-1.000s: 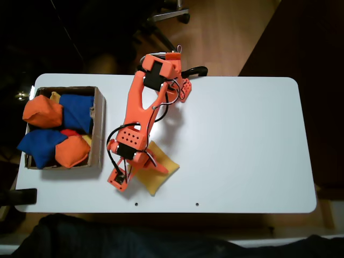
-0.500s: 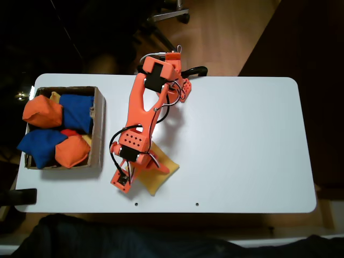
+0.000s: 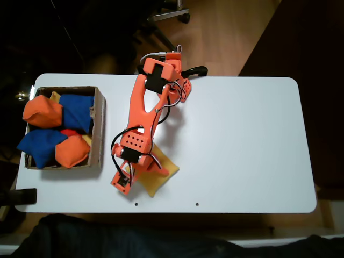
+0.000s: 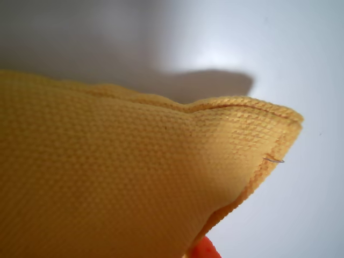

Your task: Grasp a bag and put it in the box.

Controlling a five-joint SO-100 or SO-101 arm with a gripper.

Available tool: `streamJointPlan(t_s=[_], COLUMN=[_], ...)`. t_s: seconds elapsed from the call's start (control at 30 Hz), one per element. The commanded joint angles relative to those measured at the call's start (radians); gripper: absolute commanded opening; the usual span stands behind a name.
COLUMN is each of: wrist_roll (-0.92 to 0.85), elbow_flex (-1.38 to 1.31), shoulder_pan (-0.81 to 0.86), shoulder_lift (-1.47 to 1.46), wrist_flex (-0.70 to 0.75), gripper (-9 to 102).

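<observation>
Wrist view, nearest first: bag (image 4: 118, 183) takes up most of the pic. Coarse woven yellow fabric, grid weave plain to see, stitched seam along the top edge running to a pointed corner at right, a loose thread end just below that corner. Small rounded orange plastic bit (image 4: 203, 250) pokes out under the bag at bottom edge; which part of the arm it is, can't tell. Behind the bag: smooth white table (image 4: 301, 64), matte, w/ a soft grey shadow cast past the seam.

Fixed view, from front edge of table back: gripper (image 3: 128, 176) is down at the bag (image 3: 156, 180), near the front edge, left of centre. Bag lies flat on the table (image 3: 242, 140), diamond-wise, soft and pillow-like; its left part is hidden under the gripper. Jaw state: open; how wide, or whether it's moving, cannot tell. Contact w/ the bag looks likely but grip not confirmed.

Arm (image 3: 142, 115): orange plastic, black motor blocks, black cables looped at the joints; runs from the gripper back to a base at the rear table edge.

Box (image 3: 100, 129): brown cardboard, low walls, rectangular, at the left end of the table, well apart from the bag. Holds orange bean bags (image 3: 42, 114), blue bean bags (image 3: 76, 110), heaped above the rim.

Table: white, rounded corners. Beyond it, wood floor (image 3: 226, 37).
</observation>
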Motion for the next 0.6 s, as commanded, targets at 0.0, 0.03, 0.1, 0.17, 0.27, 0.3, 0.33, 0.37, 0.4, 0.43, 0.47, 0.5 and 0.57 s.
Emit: streamJointPlan(t_s=[0.0, 0.03, 0.1, 0.17, 0.27, 0.3, 0.33, 0.37, 0.4, 0.43, 0.47, 0.5, 0.57], wrist_roll=[0.025, 0.031, 0.037, 0.043, 0.051, 0.051, 0.051, 0.051, 0.051, 0.051, 0.051, 0.051, 0.051], elbow_flex=[-0.051, -0.051, -0.052, -0.052, -0.052, -0.052, -0.052, -0.052, -0.052, -0.052, -0.052, -0.052, -0.051], shoulder_pan=[-0.008, -0.009, -0.012, -0.014, -0.014, -0.014, -0.014, -0.014, -0.012, -0.012, -0.011, -0.011, -0.011], shoulder_lift=[0.002, 0.002, 0.002, 0.002, 0.002, 0.002, 0.002, 0.002, 0.003, 0.003, 0.005, 0.005, 0.006], wrist_flex=[-0.029, -0.035, -0.041, -0.048, -0.057, -0.057, -0.060, -0.060, -0.061, -0.061, -0.061, -0.063, -0.063], gripper=[73, 73, 70, 68, 64, 63, 62, 60, 58, 57, 55, 53, 46])
